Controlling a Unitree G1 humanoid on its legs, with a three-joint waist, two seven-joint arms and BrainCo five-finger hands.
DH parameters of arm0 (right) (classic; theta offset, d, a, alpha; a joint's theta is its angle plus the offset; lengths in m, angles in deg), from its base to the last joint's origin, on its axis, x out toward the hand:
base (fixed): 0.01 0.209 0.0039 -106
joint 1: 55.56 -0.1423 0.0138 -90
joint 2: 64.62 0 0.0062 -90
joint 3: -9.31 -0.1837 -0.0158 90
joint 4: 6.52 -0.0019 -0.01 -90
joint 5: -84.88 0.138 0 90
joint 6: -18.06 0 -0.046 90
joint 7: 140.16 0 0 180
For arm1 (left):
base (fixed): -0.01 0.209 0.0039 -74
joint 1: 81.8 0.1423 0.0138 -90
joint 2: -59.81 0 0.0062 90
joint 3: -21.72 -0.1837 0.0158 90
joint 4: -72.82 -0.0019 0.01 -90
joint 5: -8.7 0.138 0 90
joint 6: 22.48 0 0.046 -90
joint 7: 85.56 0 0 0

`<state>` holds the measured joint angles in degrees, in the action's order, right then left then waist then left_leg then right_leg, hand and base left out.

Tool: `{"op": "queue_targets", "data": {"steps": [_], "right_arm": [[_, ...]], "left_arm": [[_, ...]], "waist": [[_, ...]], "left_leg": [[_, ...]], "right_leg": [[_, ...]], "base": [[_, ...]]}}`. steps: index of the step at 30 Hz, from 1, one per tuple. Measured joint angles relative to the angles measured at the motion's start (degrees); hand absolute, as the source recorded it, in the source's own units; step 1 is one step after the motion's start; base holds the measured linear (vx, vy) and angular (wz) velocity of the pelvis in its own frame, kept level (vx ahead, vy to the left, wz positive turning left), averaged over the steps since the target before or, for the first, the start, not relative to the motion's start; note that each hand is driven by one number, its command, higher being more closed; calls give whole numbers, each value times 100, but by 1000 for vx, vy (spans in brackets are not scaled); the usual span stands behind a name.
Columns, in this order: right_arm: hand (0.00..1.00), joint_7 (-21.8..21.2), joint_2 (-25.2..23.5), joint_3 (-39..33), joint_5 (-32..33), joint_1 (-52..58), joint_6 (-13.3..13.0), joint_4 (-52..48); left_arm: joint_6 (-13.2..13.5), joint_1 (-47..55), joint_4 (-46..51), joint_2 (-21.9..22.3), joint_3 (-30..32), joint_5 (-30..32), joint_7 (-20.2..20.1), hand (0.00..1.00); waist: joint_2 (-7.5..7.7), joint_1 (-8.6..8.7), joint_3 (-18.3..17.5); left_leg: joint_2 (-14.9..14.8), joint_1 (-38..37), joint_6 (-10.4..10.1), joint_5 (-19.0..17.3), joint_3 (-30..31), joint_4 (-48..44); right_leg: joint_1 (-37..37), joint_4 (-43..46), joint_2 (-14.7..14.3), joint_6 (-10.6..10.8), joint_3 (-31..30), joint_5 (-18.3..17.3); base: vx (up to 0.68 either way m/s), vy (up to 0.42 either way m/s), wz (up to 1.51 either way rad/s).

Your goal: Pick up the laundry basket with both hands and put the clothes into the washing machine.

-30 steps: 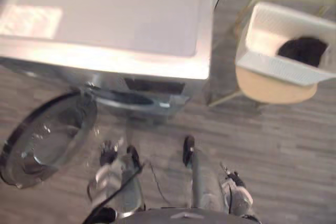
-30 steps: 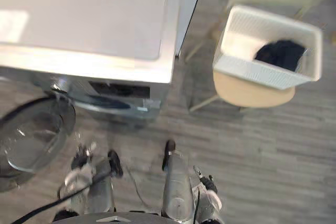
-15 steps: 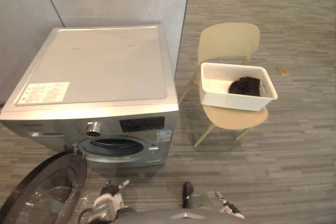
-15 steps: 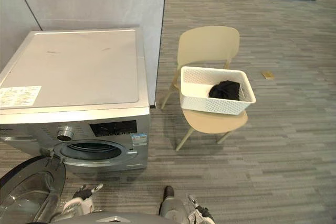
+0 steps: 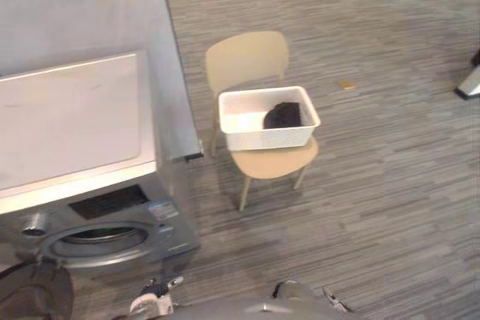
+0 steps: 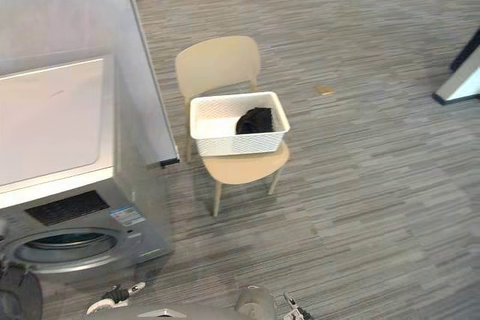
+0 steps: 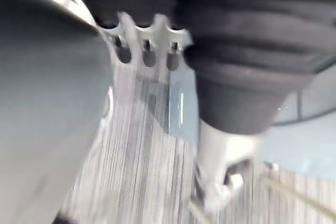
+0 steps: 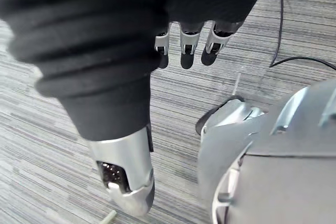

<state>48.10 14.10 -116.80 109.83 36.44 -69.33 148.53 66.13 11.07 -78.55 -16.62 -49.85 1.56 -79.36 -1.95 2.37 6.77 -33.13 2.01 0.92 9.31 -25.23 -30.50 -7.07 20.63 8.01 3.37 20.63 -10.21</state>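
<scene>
laundry basket (image 5: 266, 138) on chair (image 5: 247, 60), well apart from left robot hand (image 5: 154, 297)

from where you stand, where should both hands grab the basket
Take the basket by its rim at the two short ends, left hand on the left end, right hand on the right. Come from the front: the chair back blocks the far side, and a long wall faces you. The clothes lie toward the right end, so that side may sag.
</scene>
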Motion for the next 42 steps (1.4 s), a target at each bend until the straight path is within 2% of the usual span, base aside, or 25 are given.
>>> {"op": "queue_targets", "data": {"steps": [1, 2, 3, 4, 8, 10, 11, 13, 14, 17, 19, 20, 21, 22, 24, 27, 29, 31, 32, 33, 36, 38, 39, 41, 42], "right_arm": [[0, 26, 44, 98, 13, 3, -26, -92], [0, 54, 93, 185, 23, 27, -51, -119], [0, 50, 182, 337, 64, 48, -102, -122], [0, 44, 185, 405, 63, 39, -117, -126], [0, 35, -37, 559, -17, -20, -97, -417], [0, -24, -9, 695, -68, -182, -103, -591], [0, -51, -5, 824, -151, -308, -97, -574], [0, -81, -87, 896, -305, -436, -85, -583], [0, -80, -167, 895, -373, -454, -79, -599], [0, -219, -365, 933, -507, -373, -104, -797], [0, -333, -426, 1046, -508, -338, -116, -806], [0, -366, -435, 1039, -510, -313, -120, -815], [0, -413, -399, 994, -510, -247, -116, -835], [0, -413, -365, 834, -511, -92, -105, -827], [0, -395, -397, 542, -478, 192, -80, -861], [0, -385, -357, 252, -486, 451, -32, -857], [0, -387, -418, 115, -483, 579, 3, -819], [0, -395, -588, 183, -445, 731, 47, -760], [0, -403, -593, 213, -391, 739, 43, -667], [0, -398, -412, 240, -388, 693, 46, -652], [0, -406, -278, 253, -374, 592, 48, -558], [0, -409, -236, 180, -280, 584, 114, -538], [0, -405, -238, 169, -279, 570, 132, -535], [0, -390, -228, 254, -261, 526, 129, -572], [0, -363, -229, 430, -231, 458, 133, -700]], "left_arm": [[27, -8, 60, -6, 14, -95, 4, 0], [34, 7, 55, 7, 10, -164, -8, 0], [30, 26, 50, 35, -5, -212, -21, 0], [-1, 108, 30, 49, -62, -280, -27, 0], [-10, 218, 152, 108, 24, -392, -51, 0], [-5, 253, 273, 299, 184, -383, -57, 0], [-12, 322, 193, 357, 244, -375, -70, 0], [-55, 347, 43, 370, 324, -313, -78, 0], [-88, 352, 39, 404, 486, -266, -63, 0], [-88, 501, 90, 418, 736, -265, -38, 0], [-89, 484, 161, 251, 593, -267, -33, 0], [-92, 450, 206, 199, 550, -268, -33, 0], [-257, 413, 159, 164, 610, -337, 112, 0], [-283, 477, 182, 166, 607, -395, 204, 0], [-290, 486, 222, 89, 611, -404, 366, 0], [-269, 482, 318, 44, 593, -397, 282, 0], [-249, 482, 458, 138, 597, -393, 214, 0], [-201, 526, 469, 127, 718, -376, 66, 0], [-177, 477, 421, 250, 991, -374, 33, 0], [-187, 420, 380, 507, 1083, -320, -32, 0], [-170, 152, 431, 790, 1226, -146, -88, 0], [-177, 161, 387, 796, 1374, -150, -84, 0], [-177, 245, 392, 793, 1530, -157, -62, 0], [-174, 275, 406, 756, 1532, -249, -41, 0], [-175, 323, 413, 711, 1517, -395, -33, 0]], "waist": [[-65, -67, 60], [-99, -80, 75], [-143, -108, 98], [-148, -179, 101], [-157, -320, 222], [-318, -417, 287], [-357, -548, 275], [-385, -538, 216], [-347, -561, 237], [-147, -615, 85], [108, -539, 30], [184, -529, 50], [254, -467, 87], [183, -411, 141], [194, -416, 141], [63, -335, 146], [83, -292, 123], [415, -294, -66], [414, -330, -164], [215, -322, -214], [-11, -222, -353], [-25, -217, -374], [-27, -211, -474], [-28, -225, -488], [-24, -226, -483]], "left_leg": [[163, 380, -28, -703, 389, -1133], [411, 522, -177, -1047, 594, -1518], [1029, 700, -429, -1480, 860, -1853], [1582, 762, -447, -1835, 850, -1791], [2506, 753, -429, -2508, 1304, -478], [2857, 775, -484, -2243, 1681, 639], [2975, 525, -334, -2142, 1483, 942], [3094, 437, -165, -2238, 1380, 1050], [3154, 323, -50, -2297, 1281, 1066], [3293, -302, 118, -2371, 898, 1469], [3390, -635, 108, -2444, 862, 1610], [3414, -729, 89, -2467, 894, 1594], [3402, -886, 84, -2476, 1124, 1572], [3297, -1039, 82, -2475, 1359, 1584], [3141, -1180, 62, -2472, 1775, 1596], [2791, -1209, -228, -2587, 2318, 1563], [2503, -1271, -515, -2709, 2560, 1528], [2381, -1371, -876, -2911, 2785, 1581], [2091, -1464, -1023, -3055, 2900, 1569], [1775, -1435, -1047, -3040, 3017, 1540], [1532, -1218, -904, -2671, 3198, 1483], [1411, -1179, -959, -2398, 3350, 1444], [1301, -846, -912, -2039, 3607, 1141], [1219, -359, -721, -1536, 3841, 681], [1193, 37, -586, -975, 3940, 306]], "right_leg": [[160, -193, -133, -114, -115, 63], [236, -278, -174, -150, -161, 86], [326, -406, -239, -198, -304, 119], [364, -479, -285, -228, -446, 145], [384, -652, -315, -246, -985, 159], [274, -643, -306, -121, -1223, 157], [337, -849, -308, -16, -1445, 256], [450, -1039, -255, -26, -1613, 431], [426, -831, -189, 139, -1726, 372], [-56, 999, 34, 175, -1676, -199], [-694, 2591, 184, 581, -1703, -40], [-839, 2979, 252, 708, -1697, 122], [-1027, 3575, 305, 757, -1676, 573], [-1153, 4029, 311, 758, -1667, 682], [-1329, 3995, 497, 416, -1452, 22], [-1428, 2629, 951, 238, -1410, -93], [-1264, 1171, 1052, 33, -1814, 368], [-1066, -2, 1091, -167, -2331, 1773], [-1025, 228, 879, 1142, -2423, 1019], [-1155, 579, 587, 1036, -2242, 705], [-1314, 1334, 571, 829, -1822, 139], [-1283, 1585, 554, 703, -1655, -83], [-1217, 1573, 466, 573, -1434, -160], [-1082, 1378, 351, 460, -1162, -146], [-933, 1147, 253, 350, -985, -88]], "base": [[8, -199, -49], [8, -75, -59], [38, 3, -70], [62, 26, -76], [109, 42, -55], [67, 138, -61], [144, 153, -73], [208, 171, -43], [229, 166, -27], [251, 88, -44], [314, -6, -17], [367, -77, 23], [375, -150, 60], [352, -181, 76], [353, -308, 110], [282, -368, 116], [260, -477, 100], [251, -542, 49], [209, -626, 12], [179, -573, 2], [119, -414, 54], [108, -355, 57], [81, -312, 58], [61, -287, 53], [54, -321, 48]]}}
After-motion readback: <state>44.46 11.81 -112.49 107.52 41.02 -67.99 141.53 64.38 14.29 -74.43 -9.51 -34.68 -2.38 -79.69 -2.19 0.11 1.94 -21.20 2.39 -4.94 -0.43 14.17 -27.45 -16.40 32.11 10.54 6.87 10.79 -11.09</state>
